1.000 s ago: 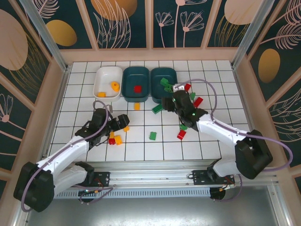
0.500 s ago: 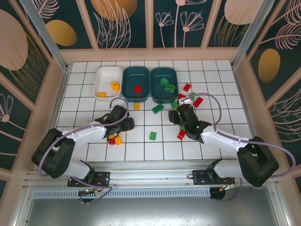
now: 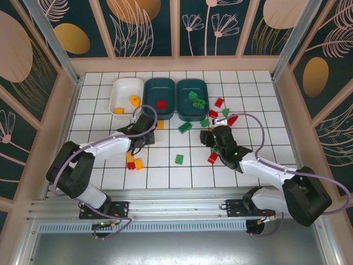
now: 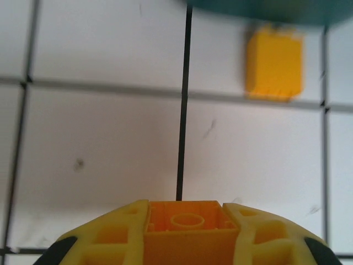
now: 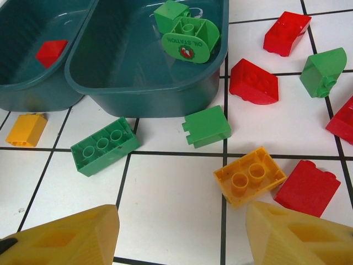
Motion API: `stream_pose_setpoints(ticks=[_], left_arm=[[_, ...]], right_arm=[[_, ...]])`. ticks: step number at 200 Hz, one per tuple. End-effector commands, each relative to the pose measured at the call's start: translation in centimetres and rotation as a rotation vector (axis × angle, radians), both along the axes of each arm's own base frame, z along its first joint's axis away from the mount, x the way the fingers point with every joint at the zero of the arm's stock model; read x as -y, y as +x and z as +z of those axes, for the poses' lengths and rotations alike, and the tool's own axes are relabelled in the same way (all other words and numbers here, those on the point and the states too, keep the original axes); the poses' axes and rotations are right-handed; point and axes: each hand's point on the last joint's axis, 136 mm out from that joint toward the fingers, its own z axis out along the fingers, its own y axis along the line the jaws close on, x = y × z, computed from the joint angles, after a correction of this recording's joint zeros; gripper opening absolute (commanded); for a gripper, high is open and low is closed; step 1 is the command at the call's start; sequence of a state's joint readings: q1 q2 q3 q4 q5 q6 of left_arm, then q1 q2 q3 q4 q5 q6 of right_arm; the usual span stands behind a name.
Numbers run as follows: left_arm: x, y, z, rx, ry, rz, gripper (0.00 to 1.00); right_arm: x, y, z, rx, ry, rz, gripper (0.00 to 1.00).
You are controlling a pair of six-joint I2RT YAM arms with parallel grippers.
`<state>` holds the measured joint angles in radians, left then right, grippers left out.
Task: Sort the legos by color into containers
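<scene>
Though adjacent, three containers (image 3: 157, 89)

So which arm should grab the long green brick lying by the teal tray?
Right. The right pincer is open, and the long green brick lies just ahead of it. The left pincer is shut on an orange brick.

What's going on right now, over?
Left gripper shut on orange brick. Right gripper open by a yellow brick. Nothing blocking the white tray.
</scene>
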<state>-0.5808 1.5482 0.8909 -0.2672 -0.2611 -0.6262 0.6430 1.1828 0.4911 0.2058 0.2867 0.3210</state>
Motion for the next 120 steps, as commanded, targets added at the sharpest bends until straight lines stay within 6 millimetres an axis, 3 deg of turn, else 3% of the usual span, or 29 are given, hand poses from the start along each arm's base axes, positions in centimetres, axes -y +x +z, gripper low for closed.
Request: stream_pose_setpoints(ticks=[1,17,31,49,57,85,106,120], left_arm=[[-2.0,4.0,8.5,0.194,0.058,0.068,0.12],[-3.9,7.1,11.3,0.244,0.022,0.125,0.12],[-6.3,10.1,11.6,0.247,-0.033,0.187,0.12],[-8.8,13.6,9.5,0.190,-0.109,0.246,0.08],[-9.7,15.1,7.5,0.141,-0.125,0.269,0.05],[-10.8,19.0,4.5,0.071,-0.150,0.298,0.02],[-11.0,20.7,3.5,0.046,-0.149,0.303,0.12],[-10.9,21.2,3.6,0.049,-0.152,0.301,0.37]], right_arm=[[-0.1,0.3,1.1,0.041,0.057,-0.013,0.62],[0.0,0.2,1.0,0.041,0.057,-0.015,0.62],[0.0,0.2,1.0,0.045,0.060,-0.018,0.62],[0.2,0.2,1.0,0.049,0.060,-0.023,0.62],[0.1,0.2,1.0,0.050,0.058,-0.023,0.62],[0.3,0.2,1.0,0.055,0.054,-0.030,0.62],[0.3,0.0,1.2,0.061,0.059,-0.025,0.62],[0.3,0.0,1.4,0.065,0.060,-0.022,0.62]])
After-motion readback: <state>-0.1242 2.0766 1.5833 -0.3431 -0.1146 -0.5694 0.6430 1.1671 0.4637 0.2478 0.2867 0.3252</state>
